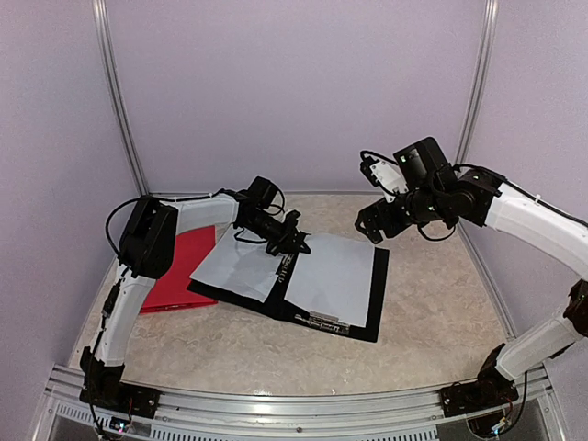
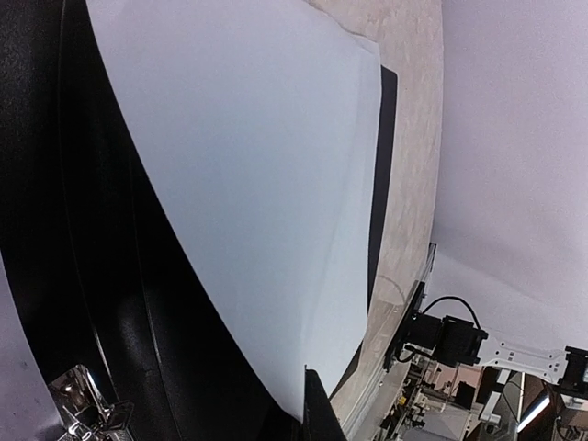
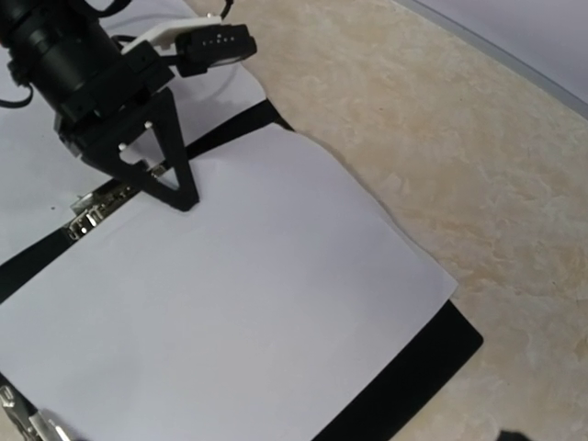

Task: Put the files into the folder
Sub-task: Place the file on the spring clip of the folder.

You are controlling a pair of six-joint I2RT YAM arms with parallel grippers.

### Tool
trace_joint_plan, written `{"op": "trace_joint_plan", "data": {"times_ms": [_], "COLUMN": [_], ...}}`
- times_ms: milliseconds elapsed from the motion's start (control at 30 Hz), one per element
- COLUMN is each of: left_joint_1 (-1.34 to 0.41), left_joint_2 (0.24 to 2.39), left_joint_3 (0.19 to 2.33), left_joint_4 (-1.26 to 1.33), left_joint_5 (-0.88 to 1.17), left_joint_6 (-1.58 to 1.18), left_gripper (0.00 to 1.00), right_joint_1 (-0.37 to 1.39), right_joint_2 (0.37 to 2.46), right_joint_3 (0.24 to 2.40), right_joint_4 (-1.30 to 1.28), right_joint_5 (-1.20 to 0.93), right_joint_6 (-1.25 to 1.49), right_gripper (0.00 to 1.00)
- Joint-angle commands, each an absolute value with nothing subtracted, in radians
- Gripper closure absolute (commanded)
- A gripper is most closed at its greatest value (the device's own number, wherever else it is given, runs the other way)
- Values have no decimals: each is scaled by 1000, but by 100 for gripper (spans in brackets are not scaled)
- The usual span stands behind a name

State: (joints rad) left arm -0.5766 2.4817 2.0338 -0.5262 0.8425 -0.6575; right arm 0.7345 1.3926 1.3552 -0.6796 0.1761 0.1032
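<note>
Top external shows the folder (image 1: pixel 379 294) open flat, files (image 1: pixel 335 276) lying on both halves. Left gripper (image 1: pixel 296 244), clenched empty, sets its tip on them by the spine, probably pinning them in place; right gripper (image 1: pixel 372 225) hangs spread wide above the far corner, holding nothing.

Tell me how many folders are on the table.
2. A black folder lies open in the middle under white sheets; a red folder lies left of it, partly hidden by the left arm.
</note>
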Motion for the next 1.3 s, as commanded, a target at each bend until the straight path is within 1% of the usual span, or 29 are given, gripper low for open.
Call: {"op": "trace_joint_plan", "data": {"times_ms": [0,767,867,1033,1133,1267], "left_joint_1": [-580,-595,-595,-594,-592,-592], "left_joint_2": [2471,2485,2487,2478,2475,2472], "left_joint_3": [2002,2003,2010,2014,2017,2044], "left_joint_4": [-514,-523,-530,-552,-561,-595], "left_joint_5": [876,844,833,806,796,769], "left_joint_6": [-680,-616,-612,-596,-591,-572], "left_gripper": [100,100,94,81,77,67], "right_joint_1": [724,724,724,724,724,724], "right_joint_2": [1407,1437,1439,1439,1439,1440], "right_joint_3": [1343,1336,1336,1330,1329,1327], "right_joint_4": [-669,-670,-670,-669,-668,-664], "right_joint_5": [175,170,169,166,162,154], "right_joint_6": [113,109,109,113,112,116], "right_gripper": [7,7,7,7,7,7]}}
